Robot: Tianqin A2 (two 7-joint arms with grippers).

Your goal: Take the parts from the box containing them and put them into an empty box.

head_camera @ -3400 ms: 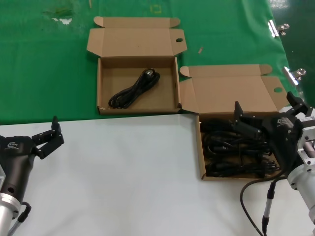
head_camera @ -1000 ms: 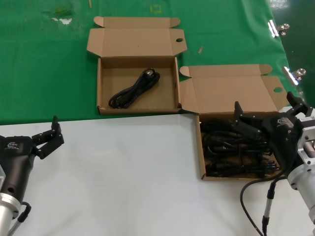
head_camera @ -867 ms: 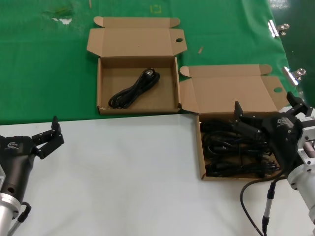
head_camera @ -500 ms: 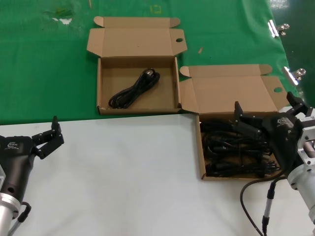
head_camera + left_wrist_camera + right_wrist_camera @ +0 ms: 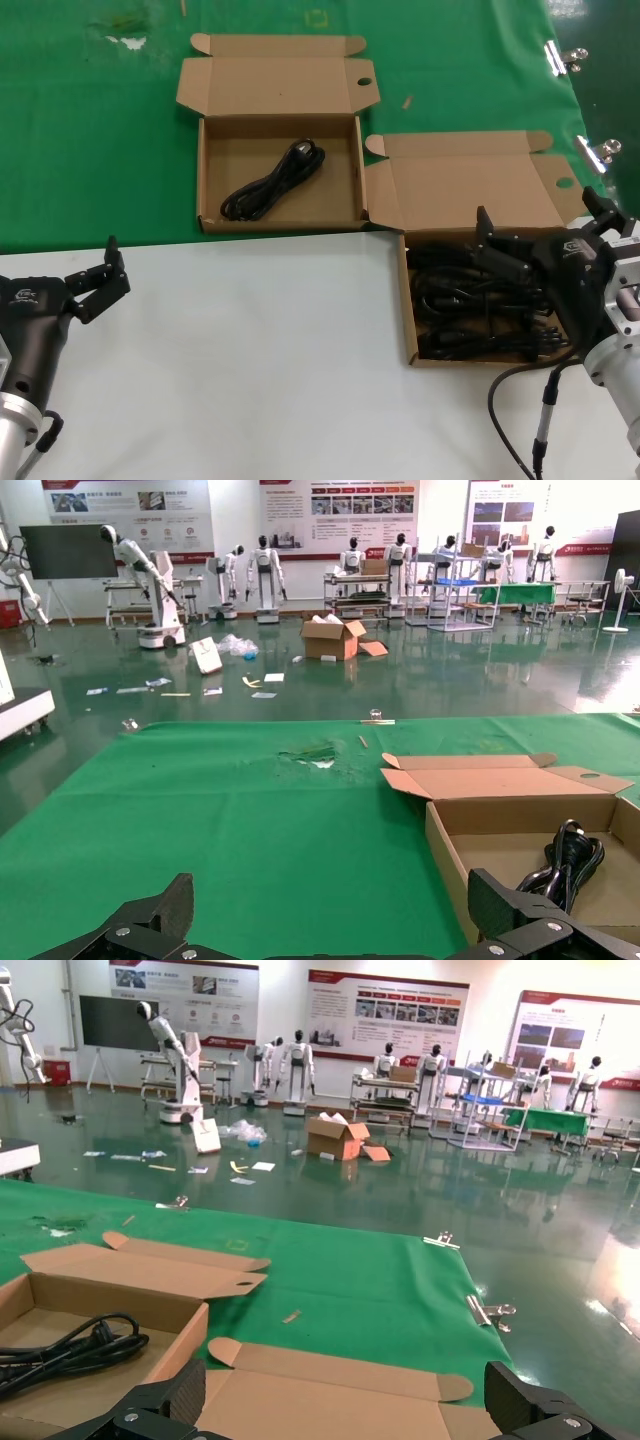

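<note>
Counter (image 5: pixel 250 360) is white in front with green cloth behind; both boxes sit open, lids folded back.

Progress, judged from the layout: early. One cord is across, most are not.

The far box (image 5: pixel 212 180), on the green cloth left of centre, is the receiving one: it holds a single black power cord (image 5: pixel 272 180) lying diagonally on its floor, a loose elongated coil with the plug end toward the far right corner. It also shows in the left wrist view (image 5: pixel 565 860).

The near box (image 5: pixel 408 320), at the right straddling the cloth edge and almost touching the far box's corner, holds the remaining cords (image 5: pixel 470 310): several black bundles stacked roughly parallel, tangled-looking, count unclear. Its lid flap has one small round hole.

Right gripper (image 5: pixel 545 240) hovers over the full box's right side, fingers spread wide, holding nothing; whether it touches the cords cannot be told. At rest, not lining up the next pick.

Left gripper (image 5: pixel 95 280) is parked at the counter's left edge, well apart from both boxes, fingers spread, empty.
</note>
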